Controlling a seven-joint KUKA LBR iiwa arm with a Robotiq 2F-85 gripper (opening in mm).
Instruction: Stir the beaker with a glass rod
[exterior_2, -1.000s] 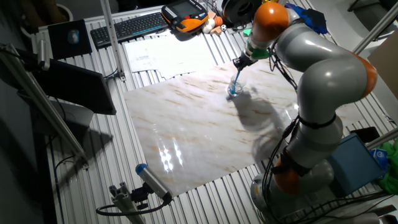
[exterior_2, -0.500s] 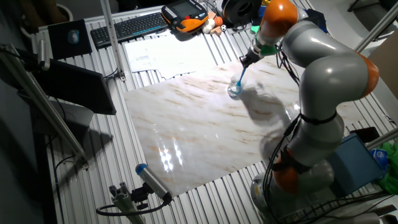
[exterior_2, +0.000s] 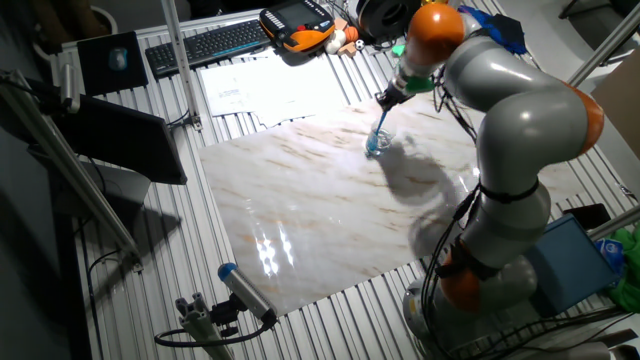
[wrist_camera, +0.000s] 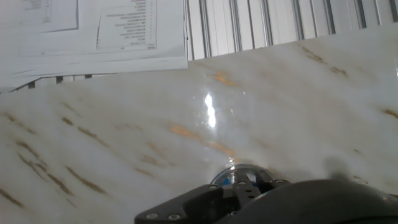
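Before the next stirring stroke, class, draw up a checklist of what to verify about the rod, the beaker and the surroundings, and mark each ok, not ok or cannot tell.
1. Glass rod held at its top by the gripper: ok.
2. Rod's lower end inside the beaker: ok.
3. Beaker upright on the marble sheet: ok.
4. Liquid level in the beaker: cannot tell, too small.
5. Papers apart from the beaker: ok.
6. Fingers' grip firmness: cannot tell; the hand view is blocked by the gripper body.

We see the arm (exterior_2: 525, 120) as rounded grey segments with orange joint bands. Black cables run along its base. Its gripper (exterior_2: 385, 100) is small and black.
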